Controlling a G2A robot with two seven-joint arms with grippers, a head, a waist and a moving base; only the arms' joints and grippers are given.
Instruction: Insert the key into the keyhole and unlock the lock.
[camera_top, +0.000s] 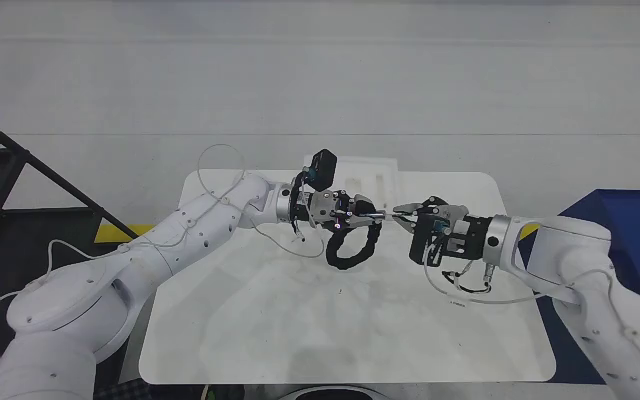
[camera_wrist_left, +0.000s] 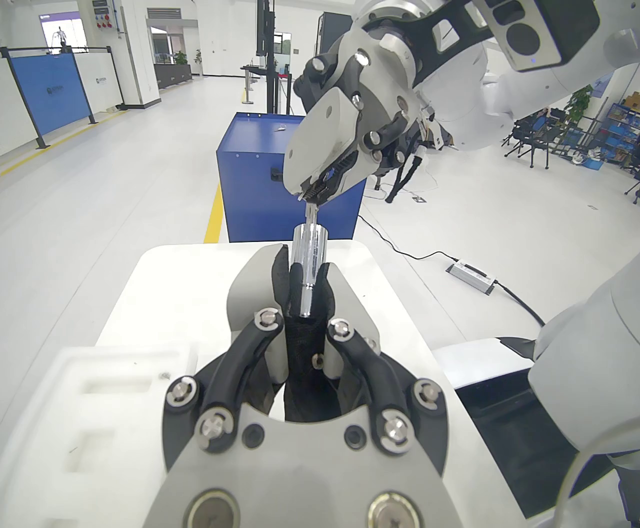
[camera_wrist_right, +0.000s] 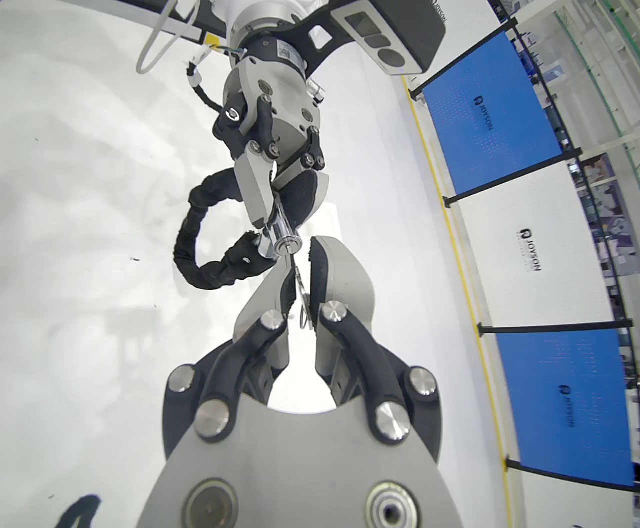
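A white table (camera_top: 300, 330) (rounded corners) carries a white foam tray (camera_wrist_left: 125, 361) at its far edge.

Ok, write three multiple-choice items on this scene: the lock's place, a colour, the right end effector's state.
1. Where is the lock?
A. on the floor
B. held above the table in the left end effector
C. in a drawer

2. What colour is the lock's cable?
A. black
B. red
C. yellow

3. The right end effector is:
A. open and empty
B. shut on the key
C. shut on the cable

1 B: the chrome cylinder is clamped there, off the table.
2 A: the hanging loop is black.
3 B: it pinches the key's head, blade at the keyhole.
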